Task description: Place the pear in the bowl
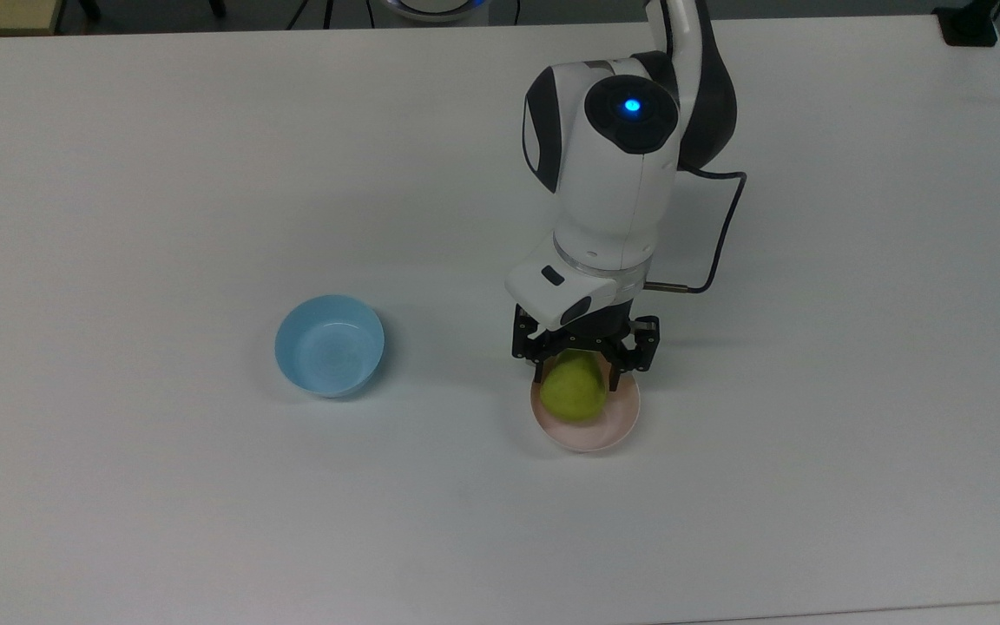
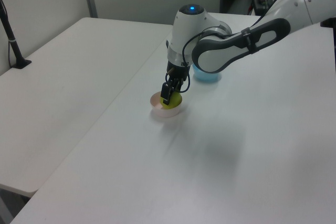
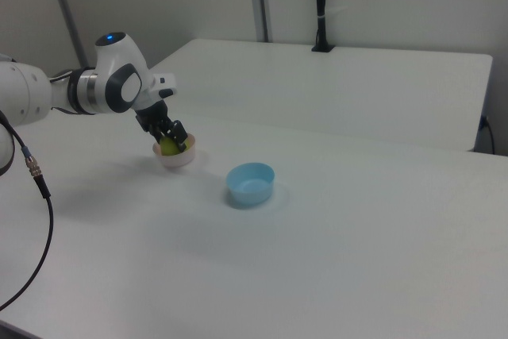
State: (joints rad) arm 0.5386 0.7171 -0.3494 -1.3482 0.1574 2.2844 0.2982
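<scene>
Top view: your black two-finger gripper is letting go of the small yellow-green pear, inside the rim of the round pale pink plastic bowl. The light blue plastic bowl sits well apart at the top view's left.

Left view: pear low inside the pink bowl.

Right view: pear in the bowl, gripper opening around it

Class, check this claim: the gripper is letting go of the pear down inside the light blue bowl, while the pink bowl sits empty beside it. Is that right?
No, the bowls are swapped. In the top view the gripper is letting go of the pear down inside the pink bowl, while the light blue bowl sits empty beside it.
</scene>
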